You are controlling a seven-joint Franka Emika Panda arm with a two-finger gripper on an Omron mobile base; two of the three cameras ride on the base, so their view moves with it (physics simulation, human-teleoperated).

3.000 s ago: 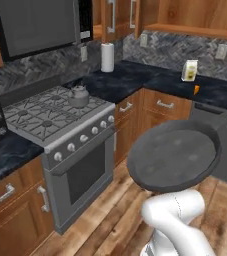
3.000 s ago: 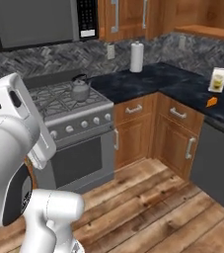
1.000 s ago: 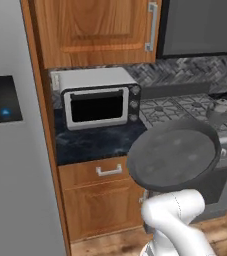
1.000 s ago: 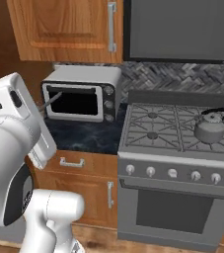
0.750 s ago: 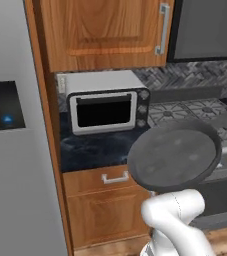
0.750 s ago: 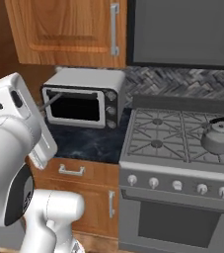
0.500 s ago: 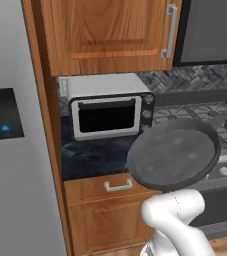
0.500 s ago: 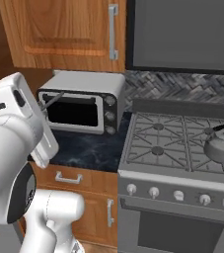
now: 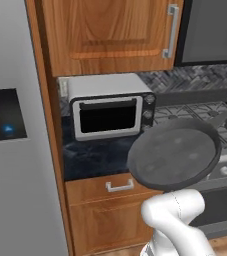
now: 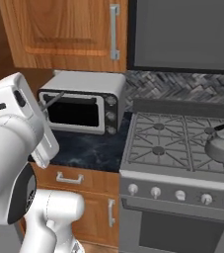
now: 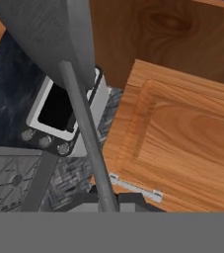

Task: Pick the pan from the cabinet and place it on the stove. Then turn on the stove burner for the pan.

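Pan held up before you, your tool clamped tight on its thin handle, toaster oven on the dark desk beside the stove, cabinet doors closed above.

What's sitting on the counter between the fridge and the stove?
In the left base view, the silver toaster oven stands on the dark counter between the fridge and the stove.

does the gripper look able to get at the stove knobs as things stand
Probably not yet: the gripper is shut on the pan handle, so it would likely need to set the pan down before working the stove knobs.
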